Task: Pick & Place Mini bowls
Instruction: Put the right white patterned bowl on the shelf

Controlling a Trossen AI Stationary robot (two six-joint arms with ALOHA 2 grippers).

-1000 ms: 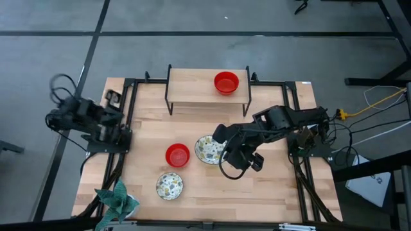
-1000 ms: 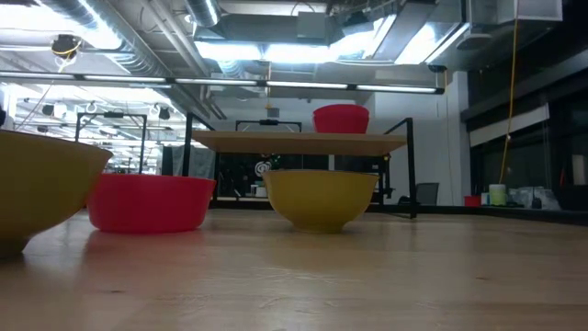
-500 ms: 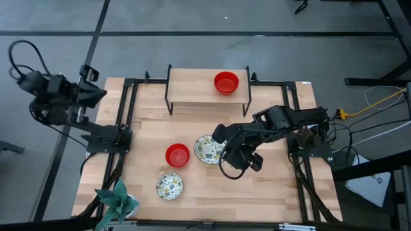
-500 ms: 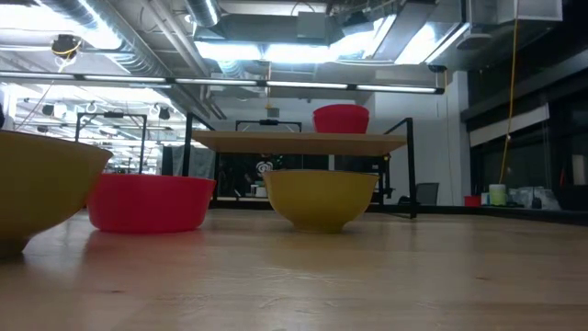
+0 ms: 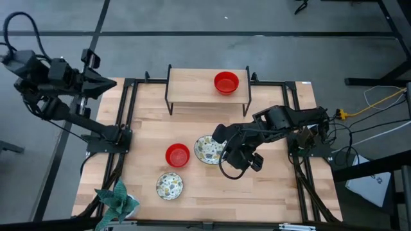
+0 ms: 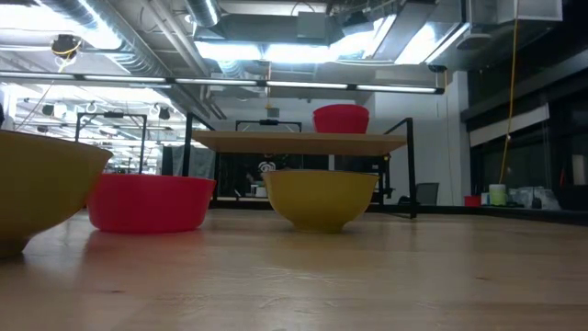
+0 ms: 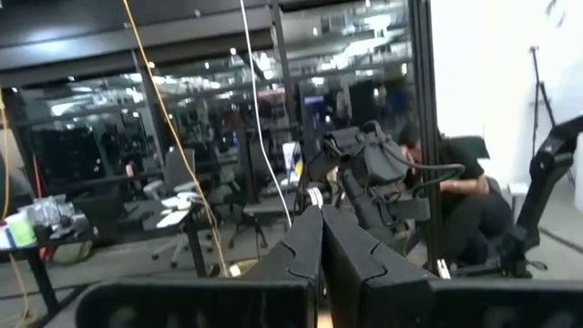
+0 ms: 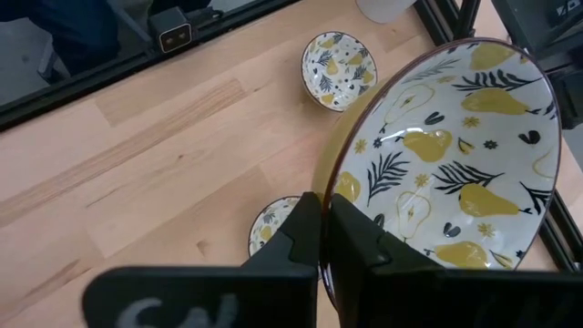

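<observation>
Landmark: a raised wooden shelf [image 5: 192, 86] stood at the table's far edge.
Right gripper [image 8: 321, 205]: over mid-table, in front of the shelf, its fingers pinched together on the rim of a pear-patterned mini bowl [image 8: 455, 164].
Held bowl: tilted on edge with its white inside facing the wrist camera; hidden under the arm in the high view.
Second patterned bowl [image 5: 207, 149]: flat on the table in front of the shelf, just beside the right gripper.
Third patterned bowl [image 5: 169, 186]: farther from the shelf, near the table's front edge.
Red bowl on shelf [image 5: 226, 82]: upright, toward the shelf's right end.
Red bowl on table [image 5: 178, 154]: in front of the shelf, touching or almost touching the second patterned bowl.
Left gripper [image 5: 106, 83]: raised off the table, well left of the shelf, fingers pressed together on nothing.
Teal leafy object [image 5: 117, 199]: front-left corner, farthest from the shelf.
</observation>
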